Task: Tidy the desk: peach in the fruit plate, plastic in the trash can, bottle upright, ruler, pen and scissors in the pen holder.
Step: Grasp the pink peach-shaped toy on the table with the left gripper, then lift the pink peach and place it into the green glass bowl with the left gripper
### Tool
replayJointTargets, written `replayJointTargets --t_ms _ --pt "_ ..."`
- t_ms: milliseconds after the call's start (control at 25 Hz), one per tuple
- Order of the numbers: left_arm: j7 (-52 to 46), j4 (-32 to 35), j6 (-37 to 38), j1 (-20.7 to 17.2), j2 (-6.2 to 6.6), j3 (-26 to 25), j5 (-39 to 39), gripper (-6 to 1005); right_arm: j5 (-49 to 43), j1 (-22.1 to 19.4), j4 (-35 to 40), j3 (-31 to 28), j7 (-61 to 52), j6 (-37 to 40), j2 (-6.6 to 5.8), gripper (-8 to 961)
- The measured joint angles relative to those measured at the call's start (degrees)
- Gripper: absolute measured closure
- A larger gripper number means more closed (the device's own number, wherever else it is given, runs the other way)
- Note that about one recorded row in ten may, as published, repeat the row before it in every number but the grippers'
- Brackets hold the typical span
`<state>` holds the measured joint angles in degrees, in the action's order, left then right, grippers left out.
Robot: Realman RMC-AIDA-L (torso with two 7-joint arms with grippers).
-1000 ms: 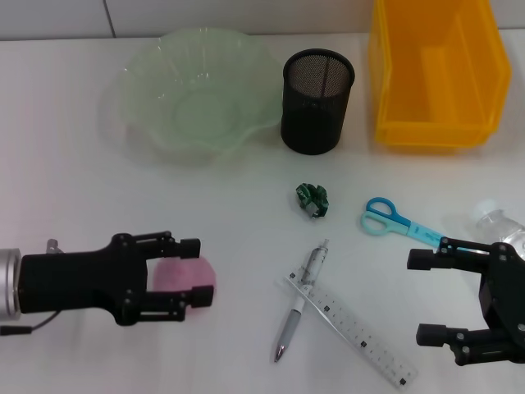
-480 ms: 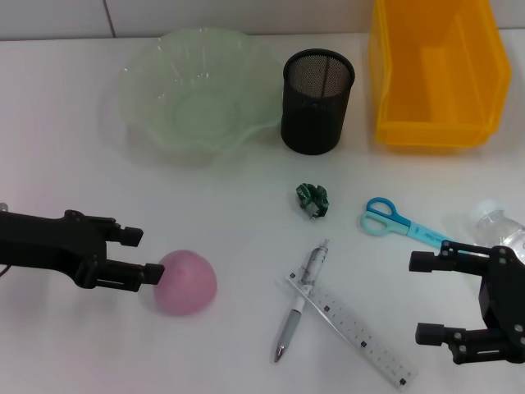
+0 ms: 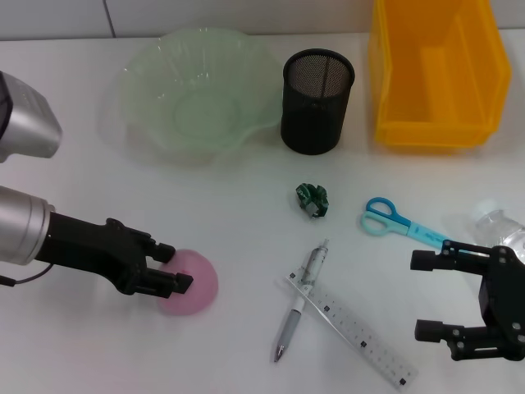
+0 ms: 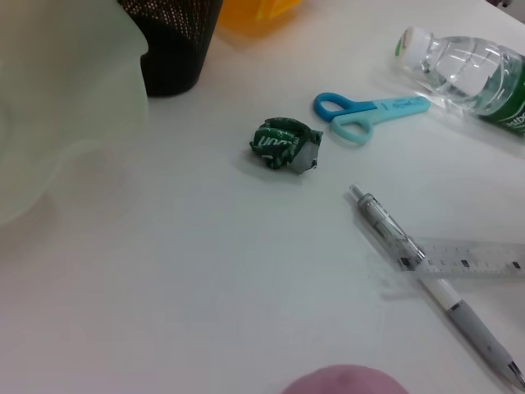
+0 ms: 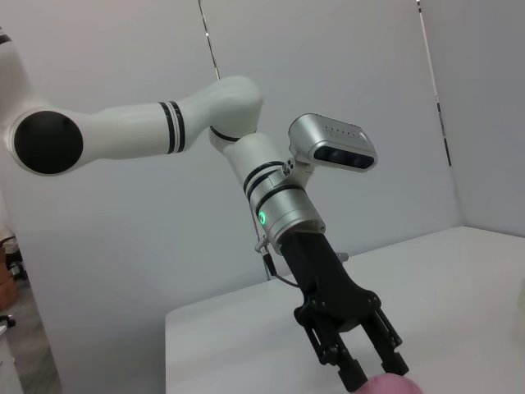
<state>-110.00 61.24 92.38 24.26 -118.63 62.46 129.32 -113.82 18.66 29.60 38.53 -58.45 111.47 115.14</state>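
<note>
A pink peach (image 3: pixel 193 283) lies on the white table at the front left. My left gripper (image 3: pixel 172 268) is open, tilted down, with its tips at the peach's left edge; the right wrist view shows the left gripper (image 5: pixel 373 369) just over the peach (image 5: pixel 385 384). A crumpled green plastic wrapper (image 3: pixel 312 199), blue scissors (image 3: pixel 394 220), a pen (image 3: pixel 301 304) and a clear ruler (image 3: pixel 353 332) lie in the middle. A water bottle (image 3: pixel 500 226) lies on its side, partly hidden by my open, empty right gripper (image 3: pixel 428 295).
A pale green fruit plate (image 3: pixel 139 82), a black mesh pen holder (image 3: pixel 317 103) and a yellow bin (image 3: pixel 435 131) stand along the back. The pen lies across the ruler's end. The left wrist view shows the wrapper (image 4: pixel 285 144), scissors (image 4: pixel 369 115) and bottle (image 4: pixel 467 61).
My left gripper let go of the peach, drew back left, then came forward again at a steeper tilt. The peach stayed on the table. The right arm has not moved.
</note>
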Motion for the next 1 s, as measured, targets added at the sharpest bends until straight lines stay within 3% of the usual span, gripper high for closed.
replayJointTargets --t_ms 240,320,480,720,760,960,1000 --pt "0.39 -1.25 -0.80 0.47 -0.01 0.83 -0.12 274 0.00 0.61 0.01 -0.03 0.00 -0.78 0.00 130" --pt "0.57 -1.51 -0.99 0.65 -0.05 1.88 -0.27 455 0.00 0.81 0.02 -0.03 0.00 -0.80 0.00 130" --pt "0.60 -1.52 -1.17 0.78 -0.06 2.00 -0.40 634 0.00 0.98 0.02 -0.04 0.00 -0.90 0.00 130" --pt "0.35 -1.52 -1.37 0.86 0.04 1.66 -1.64 780 0.04 1.01 0.02 -0.04 0.00 -1.45 0.00 130" --pt "0.18 -1.54 -0.75 1.27 0.26 -0.33 -5.19 804 0.10 1.01 0.02 -0.05 0.00 -1.46 0.00 131" --pt "0.23 -1.54 0.00 2.07 0.34 -3.33 -8.51 914 0.39 0.73 0.02 -0.22 0.15 -1.46 0.00 131" --pt "0.26 -2.40 -1.16 4.74 0.42 -9.11 -12.57 926 0.41 0.70 0.02 -0.23 0.27 -1.46 0.00 131"
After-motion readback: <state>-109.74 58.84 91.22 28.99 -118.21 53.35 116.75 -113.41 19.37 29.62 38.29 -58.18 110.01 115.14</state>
